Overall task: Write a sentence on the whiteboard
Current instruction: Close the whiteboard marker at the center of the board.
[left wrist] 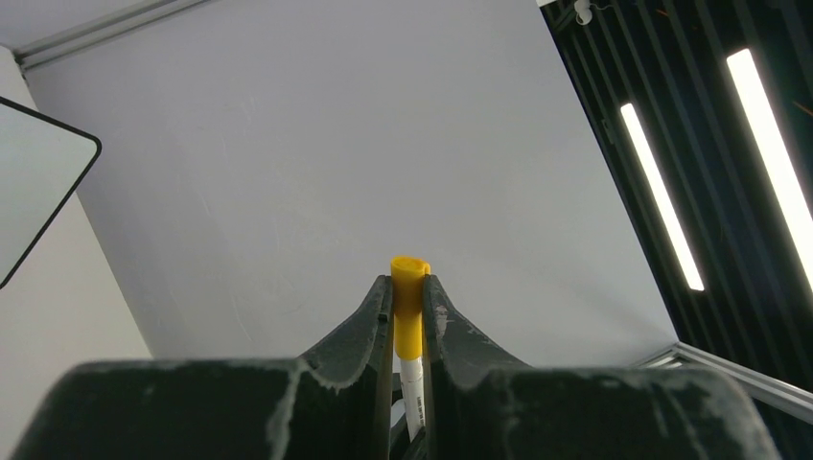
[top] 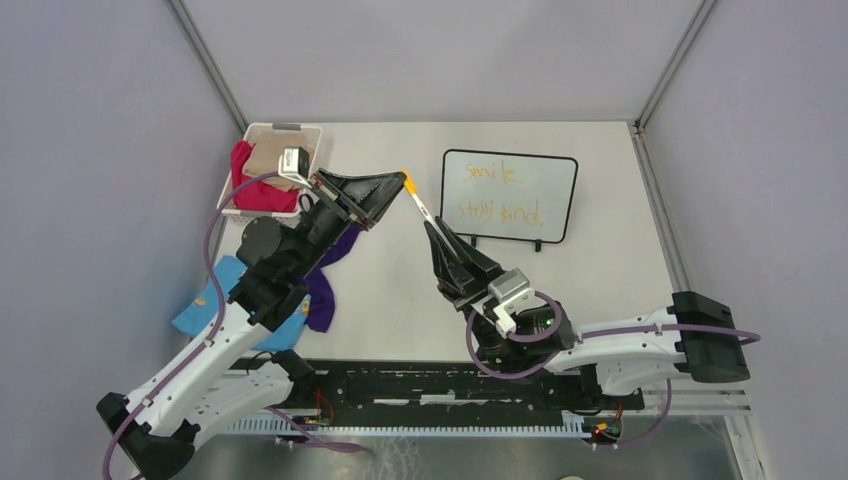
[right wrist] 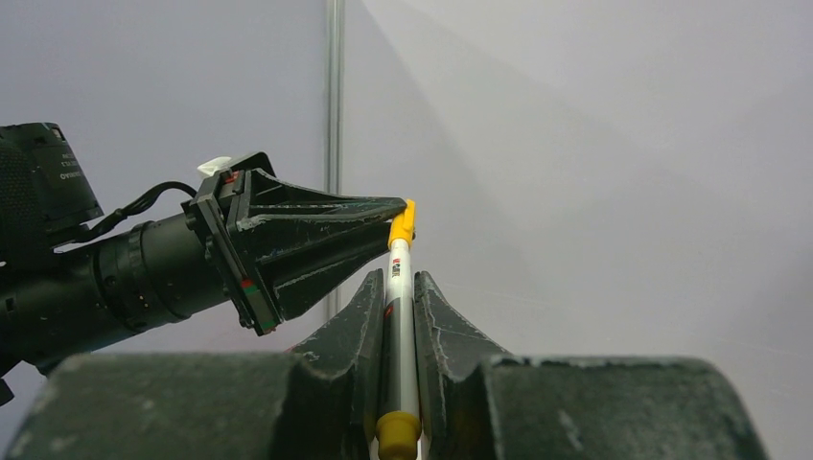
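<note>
The whiteboard (top: 548,190) stands at the back right of the table, and its corner shows in the left wrist view (left wrist: 34,182). The sentence (top: 498,192) is on it in thin orange, "smile" above "stay kind". An orange-capped white marker (top: 421,207) hangs in the air left of the board. My left gripper (top: 398,186) is shut on the marker's yellow cap (left wrist: 409,297). My right gripper (top: 433,229) is shut on the marker's barrel (right wrist: 401,316) just below. The cap (right wrist: 406,223) sits on the barrel between the left fingers (right wrist: 326,225).
A white basket (top: 300,128) with red and tan cloths stands at the back left. A blue cloth (top: 205,305) and a purple cloth (top: 322,295) lie under the left arm. Grey enclosure walls surround the table.
</note>
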{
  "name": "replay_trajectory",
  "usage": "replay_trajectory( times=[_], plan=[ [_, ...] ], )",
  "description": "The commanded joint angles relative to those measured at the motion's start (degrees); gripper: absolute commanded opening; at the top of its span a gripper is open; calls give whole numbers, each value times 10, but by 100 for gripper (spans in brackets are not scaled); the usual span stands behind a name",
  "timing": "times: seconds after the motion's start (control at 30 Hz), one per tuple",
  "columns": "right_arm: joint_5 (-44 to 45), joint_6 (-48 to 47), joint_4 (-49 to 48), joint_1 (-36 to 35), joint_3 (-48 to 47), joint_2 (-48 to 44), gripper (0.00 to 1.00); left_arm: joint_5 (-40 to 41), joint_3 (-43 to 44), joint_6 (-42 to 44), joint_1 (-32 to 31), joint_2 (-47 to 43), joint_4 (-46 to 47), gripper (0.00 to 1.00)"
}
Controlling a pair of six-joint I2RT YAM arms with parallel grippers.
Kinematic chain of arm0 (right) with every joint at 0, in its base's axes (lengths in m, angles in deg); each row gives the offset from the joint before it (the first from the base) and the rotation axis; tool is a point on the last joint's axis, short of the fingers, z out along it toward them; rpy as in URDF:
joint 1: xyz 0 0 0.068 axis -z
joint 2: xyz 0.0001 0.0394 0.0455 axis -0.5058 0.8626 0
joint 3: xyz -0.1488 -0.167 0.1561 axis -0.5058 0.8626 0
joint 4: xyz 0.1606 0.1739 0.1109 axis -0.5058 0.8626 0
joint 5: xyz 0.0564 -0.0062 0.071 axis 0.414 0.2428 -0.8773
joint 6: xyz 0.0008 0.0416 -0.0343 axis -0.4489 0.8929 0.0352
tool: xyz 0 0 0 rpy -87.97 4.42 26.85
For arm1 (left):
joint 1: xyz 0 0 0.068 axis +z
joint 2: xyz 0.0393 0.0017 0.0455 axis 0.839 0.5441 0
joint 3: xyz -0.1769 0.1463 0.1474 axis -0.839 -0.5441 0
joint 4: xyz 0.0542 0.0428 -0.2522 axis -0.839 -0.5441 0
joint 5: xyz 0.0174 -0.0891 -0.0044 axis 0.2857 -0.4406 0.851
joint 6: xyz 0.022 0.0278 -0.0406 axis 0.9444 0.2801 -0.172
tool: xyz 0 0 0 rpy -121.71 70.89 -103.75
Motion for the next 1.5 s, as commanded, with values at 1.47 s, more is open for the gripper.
replay_trajectory(
  times=[1.47],
  plan=[
    [25, -62, -152, 9, -47, 40, 0, 20, -18, 56, -127, 28, 94, 2]
  ],
)
